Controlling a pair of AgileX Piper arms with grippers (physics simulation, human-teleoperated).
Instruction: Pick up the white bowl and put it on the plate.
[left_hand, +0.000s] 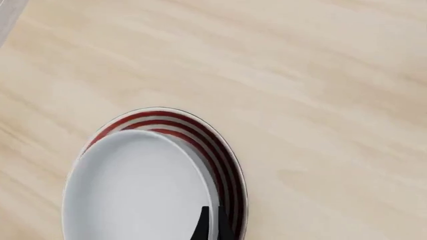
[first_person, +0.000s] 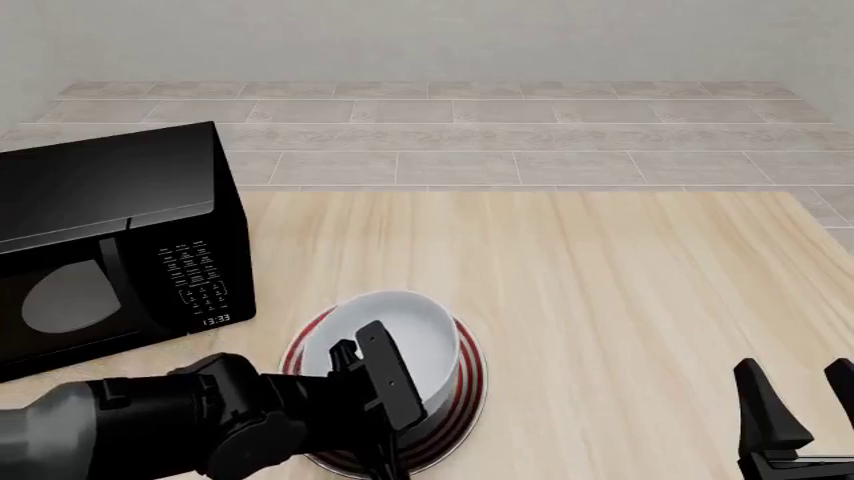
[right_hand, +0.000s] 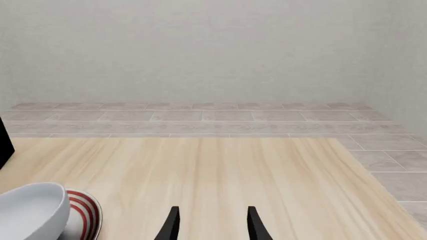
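Note:
The white bowl (first_person: 400, 335) sits over the red-ringed plate (first_person: 466, 385) at the table's front, left of centre, and looks slightly tilted. My left gripper (first_person: 383, 378) is at the bowl's near rim. In the left wrist view its two dark fingertips (left_hand: 203, 226) straddle the rim of the bowl (left_hand: 133, 185), with the plate (left_hand: 221, 150) showing beyond. My right gripper (first_person: 798, 400) is open and empty at the front right, well away. The right wrist view shows that gripper (right_hand: 212, 227), the bowl (right_hand: 30, 210) and the plate (right_hand: 85, 210).
A black microwave (first_person: 107, 250) stands at the left, close behind the left arm. The wooden table (first_person: 627, 280) ends at a tiled floor beyond and to the right.

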